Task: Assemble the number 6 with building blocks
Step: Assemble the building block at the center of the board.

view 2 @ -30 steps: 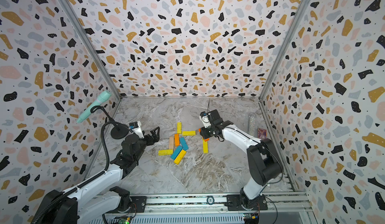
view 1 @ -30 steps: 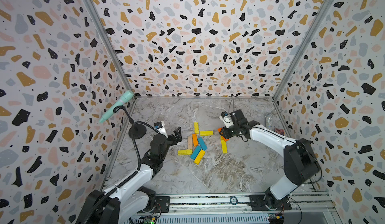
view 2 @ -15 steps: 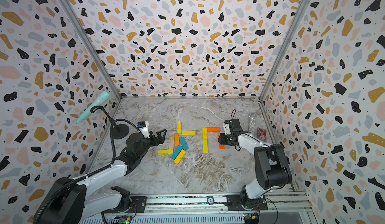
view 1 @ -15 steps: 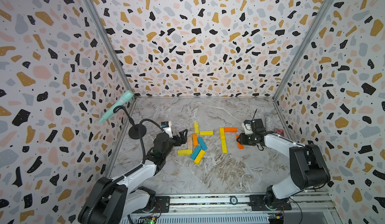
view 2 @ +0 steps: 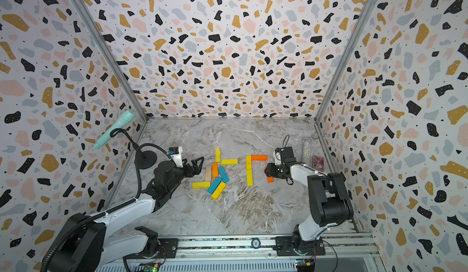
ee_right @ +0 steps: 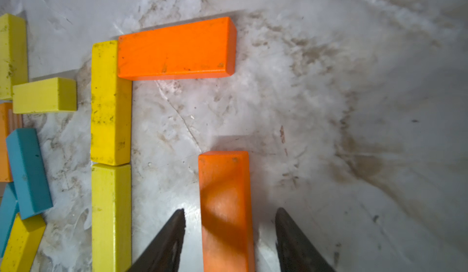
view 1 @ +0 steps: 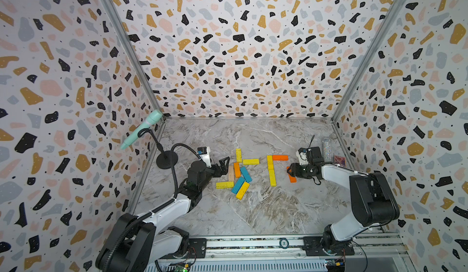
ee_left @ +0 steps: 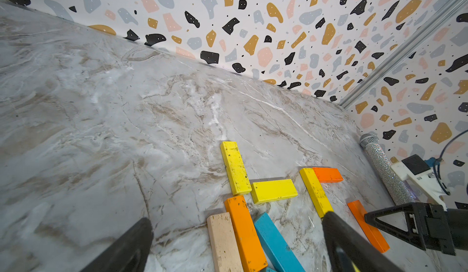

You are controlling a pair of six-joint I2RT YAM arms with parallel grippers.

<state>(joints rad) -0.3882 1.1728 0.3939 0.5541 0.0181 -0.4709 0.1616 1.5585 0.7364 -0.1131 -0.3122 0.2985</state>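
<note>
Two yellow planks (view 1: 271, 172) lie end to end as a column, and an orange plank (view 1: 280, 157) runs right from its top; together they form part of the number 6. To the right a second orange plank (ee_right: 225, 194) lies flat, parallel to the column. My right gripper (ee_right: 230, 211) straddles its near end, open, with a gap on each side. Loose building blocks (view 1: 236, 174) in yellow, orange, teal and pale wood lie left of the column. My left gripper (view 1: 224, 166) hangs open just left of that pile, and the pale plank (ee_left: 222, 240) lies between its fingers' lines, untouched.
A teal microphone (view 1: 141, 129) on a gooseneck stand (view 1: 166, 159) is at the back left. A glittery silver microphone (view 1: 327, 149) and a red card box (view 1: 339, 160) lie by the right wall, behind my right arm. Patterned walls close three sides.
An orange plank now lies across the top of the yellow column. My right gripper carried a second orange plank right and nearer, then opened off it. My left gripper moved closer to the pile.
</note>
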